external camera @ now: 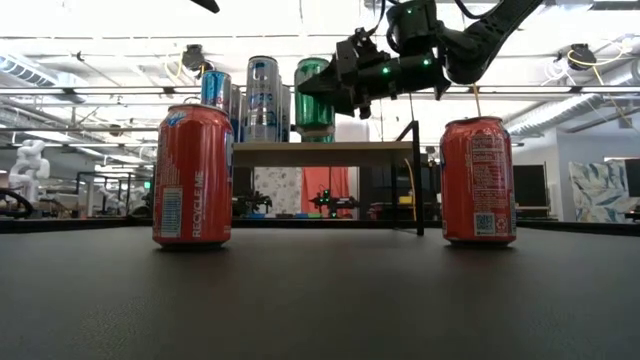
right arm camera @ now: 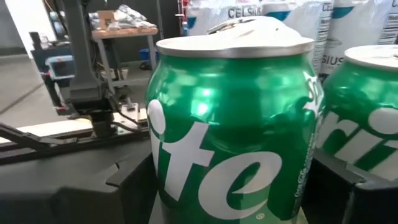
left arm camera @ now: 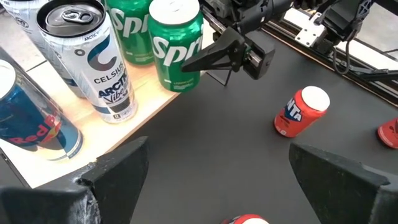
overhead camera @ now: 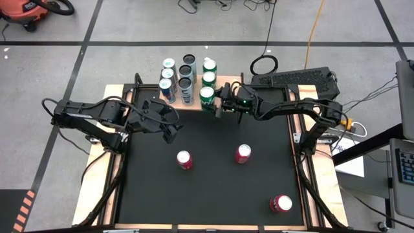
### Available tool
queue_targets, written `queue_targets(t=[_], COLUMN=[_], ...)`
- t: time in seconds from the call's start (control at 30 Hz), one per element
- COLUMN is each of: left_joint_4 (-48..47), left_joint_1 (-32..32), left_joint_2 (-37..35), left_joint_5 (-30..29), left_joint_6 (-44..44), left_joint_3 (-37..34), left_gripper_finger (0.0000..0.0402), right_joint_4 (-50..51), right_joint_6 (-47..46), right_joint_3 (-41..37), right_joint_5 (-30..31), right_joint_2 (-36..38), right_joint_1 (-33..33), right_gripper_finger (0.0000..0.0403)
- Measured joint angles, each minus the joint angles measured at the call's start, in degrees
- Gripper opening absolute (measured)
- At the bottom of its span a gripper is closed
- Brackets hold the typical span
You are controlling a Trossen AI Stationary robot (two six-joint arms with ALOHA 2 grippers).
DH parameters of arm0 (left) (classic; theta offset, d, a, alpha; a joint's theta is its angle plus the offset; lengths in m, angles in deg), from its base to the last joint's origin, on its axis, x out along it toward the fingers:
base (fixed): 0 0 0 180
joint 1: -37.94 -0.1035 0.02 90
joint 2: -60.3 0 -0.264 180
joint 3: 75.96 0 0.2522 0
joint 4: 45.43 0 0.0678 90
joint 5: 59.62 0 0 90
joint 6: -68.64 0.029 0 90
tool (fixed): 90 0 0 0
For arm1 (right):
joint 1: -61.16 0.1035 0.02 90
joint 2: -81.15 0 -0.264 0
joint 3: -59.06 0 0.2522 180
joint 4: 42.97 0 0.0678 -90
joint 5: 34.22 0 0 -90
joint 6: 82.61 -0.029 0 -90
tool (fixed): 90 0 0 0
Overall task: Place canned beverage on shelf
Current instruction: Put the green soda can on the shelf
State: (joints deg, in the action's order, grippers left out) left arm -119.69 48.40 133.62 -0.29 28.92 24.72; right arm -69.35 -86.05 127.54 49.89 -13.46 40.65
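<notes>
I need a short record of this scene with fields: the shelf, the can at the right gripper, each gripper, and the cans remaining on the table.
shelf: light-wood shelf at the table's far edge, carrying blue, silver and green cans
can at gripper: green Sprite can upright at the shelf's front edge
right gripper: right gripper fingers on both sides of that can
left gripper: left gripper open, empty, over the black table
cans on table: three red cans upright

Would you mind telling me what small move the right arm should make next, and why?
Probably open the right claw and back away: its fingers flank the green Sprite can, which seems to stand upright on the shelf at the front edge of the green row. The left claw waits open.
</notes>
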Motion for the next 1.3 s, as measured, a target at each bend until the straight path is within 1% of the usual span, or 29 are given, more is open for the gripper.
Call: queue_targets(t=[0.4, 0.6, 0.77, 1.3], left_joint_4=[-0.01, -0.01, -0.01, -0.01], left_joint_1=[0.00, 0.00, 0.00, 0.00], left_joint_2=[0.00, 0.00, 0.00, 0.02], left_joint_5=[0.00, 0.00, 0.00, -0.02], left_joint_6=[0.09, 0.14, 0.14, 0.12], left_joint_3=[0.00, 0.01, 0.02, 0.02], left_gripper_finger=[0.0388, 0.0388, 0.0388, 0.0388], right_joint_4=[1.95, 2.87, 2.86, 2.73], right_joint_6=[4.54, 4.57, 4.23, 1.99], right_joint_3=[0.02, 0.02, 0.02, 0.02], right_joint_5=[0.35, 0.55, 4.49, 4.33], right_joint_2=[0.00, 0.00, 0.00, 0.00], right_joint_1=[-0.11, -0.13, -0.30, -0.55], right_gripper_finger=[0.0284, 0.0284, 0.0284, 0.0284])
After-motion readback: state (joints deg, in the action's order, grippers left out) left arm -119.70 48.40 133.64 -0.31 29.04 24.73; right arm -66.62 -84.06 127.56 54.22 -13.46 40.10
